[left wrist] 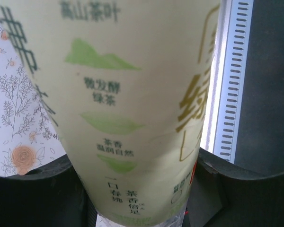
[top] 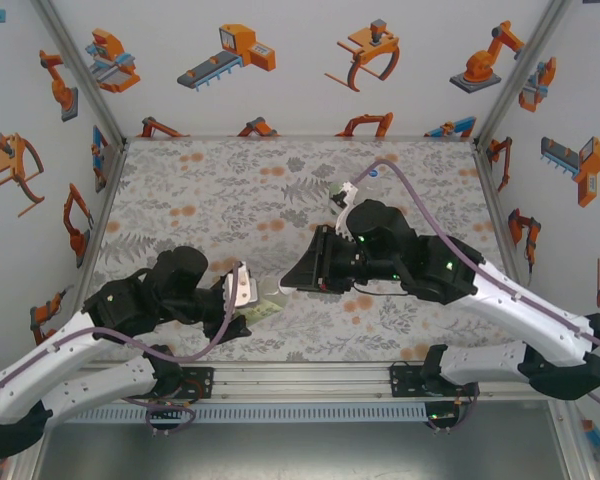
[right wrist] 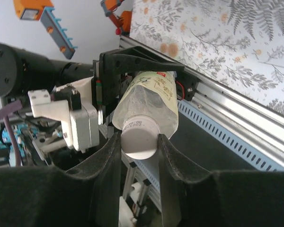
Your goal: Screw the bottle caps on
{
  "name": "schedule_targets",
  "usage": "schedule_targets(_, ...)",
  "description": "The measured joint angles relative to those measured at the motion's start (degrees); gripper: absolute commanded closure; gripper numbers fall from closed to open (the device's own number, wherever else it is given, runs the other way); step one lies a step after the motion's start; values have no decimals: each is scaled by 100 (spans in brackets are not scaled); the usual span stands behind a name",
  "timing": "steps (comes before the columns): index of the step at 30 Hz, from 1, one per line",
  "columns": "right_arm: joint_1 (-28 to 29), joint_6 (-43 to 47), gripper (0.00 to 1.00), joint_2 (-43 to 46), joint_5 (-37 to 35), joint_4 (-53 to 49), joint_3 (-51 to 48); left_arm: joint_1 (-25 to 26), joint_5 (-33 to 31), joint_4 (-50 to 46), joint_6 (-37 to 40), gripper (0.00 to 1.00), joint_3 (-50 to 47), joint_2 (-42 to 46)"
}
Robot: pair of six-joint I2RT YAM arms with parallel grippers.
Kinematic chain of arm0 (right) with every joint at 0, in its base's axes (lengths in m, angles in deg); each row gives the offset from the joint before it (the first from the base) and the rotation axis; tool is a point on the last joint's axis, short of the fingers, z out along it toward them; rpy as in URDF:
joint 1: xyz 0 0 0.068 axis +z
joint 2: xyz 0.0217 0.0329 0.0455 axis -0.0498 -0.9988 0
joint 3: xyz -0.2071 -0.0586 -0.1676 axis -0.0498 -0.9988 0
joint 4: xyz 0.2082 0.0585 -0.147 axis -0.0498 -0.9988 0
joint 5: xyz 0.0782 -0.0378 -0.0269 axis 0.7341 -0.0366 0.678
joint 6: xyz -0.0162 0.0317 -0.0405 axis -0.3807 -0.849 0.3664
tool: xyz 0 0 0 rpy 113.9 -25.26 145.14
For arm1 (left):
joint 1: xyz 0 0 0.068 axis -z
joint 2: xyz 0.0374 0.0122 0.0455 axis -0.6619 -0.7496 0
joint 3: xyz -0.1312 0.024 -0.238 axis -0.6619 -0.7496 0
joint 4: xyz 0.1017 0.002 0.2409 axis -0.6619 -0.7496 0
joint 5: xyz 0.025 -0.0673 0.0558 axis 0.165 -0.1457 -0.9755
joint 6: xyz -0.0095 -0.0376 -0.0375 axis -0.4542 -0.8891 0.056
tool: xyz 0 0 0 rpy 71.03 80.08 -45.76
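Here, a small clear plastic bottle (right wrist: 149,101) with a pale yellow-green printed label is held by the left gripper (top: 246,298), whose black jaws are closed around the body of the bottle. The bottle is carried tilted, neck end higher, above the near edge of the floral-patterned table (top: 210,200), with its neck turned towards the right arm. In the left wrist view the label is seen very close, with a black finger on either side of it at the bottom.

A white round plastic cap (right wrist: 141,145) sits on the neck of the bottle. The right gripper (right wrist: 138,138) is closed narrowly on this cap, one dark finger pressed against each side of it.

A further clear plastic bottle (top: 338,193) is seen farther back on the table, just beyond the right arm; whether it is capped cannot be told.
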Motion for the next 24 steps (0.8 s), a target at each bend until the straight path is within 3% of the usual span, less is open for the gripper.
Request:
schedule_targets(5, 52, 118, 64, -66, -214, -197, 236, 0, -11, 138, 0, 100, 0, -11)
schedule_targets(11, 61, 1401, 43, 160, -442, 289, 232, 15, 402, 535, 111, 100, 2, -7)
schedule_targets(17, 59, 3613, 41, 474, -127, 638, 234, 13, 831, 590, 181, 100, 20, -68)
schedule_targets(24, 61, 6551, 40, 560, 1248, 678, 249, 13, 1213, 579, 216, 100, 94, -105)
